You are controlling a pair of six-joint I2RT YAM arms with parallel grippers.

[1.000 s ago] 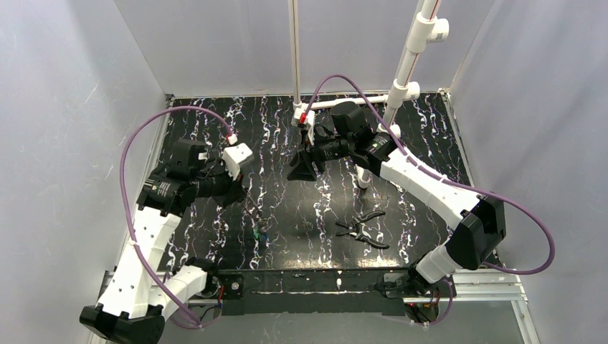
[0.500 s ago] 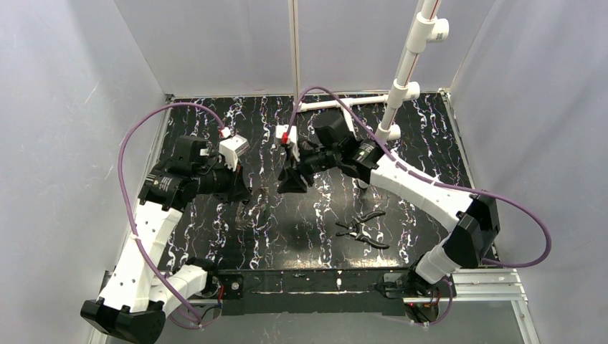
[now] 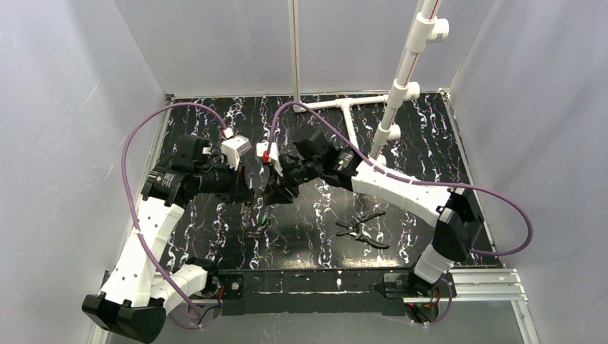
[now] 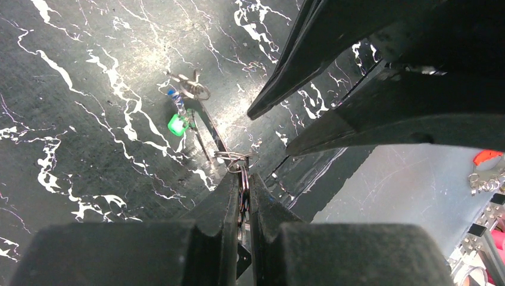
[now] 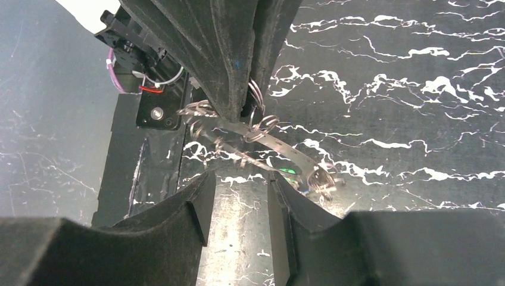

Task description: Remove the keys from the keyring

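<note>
Silvery keyring [image 4: 236, 158], pinched in closed left gripper [image 4: 241, 179], keys [image 4: 178, 123] hanging; right gripper [image 5: 238, 182] faces it tip-to-tip, half-open, empty.

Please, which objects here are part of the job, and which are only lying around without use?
Part of the job:
- keyring, pinched in the shut left gripper
- keys, green and blue heads, dangling from it
- right gripper, open, close by

Only lying about:
- black-handled pliers on the table
- white pipe frame at the back

Top view wide; wrist views close, sharing keyring [image 4: 236, 157].
</note>
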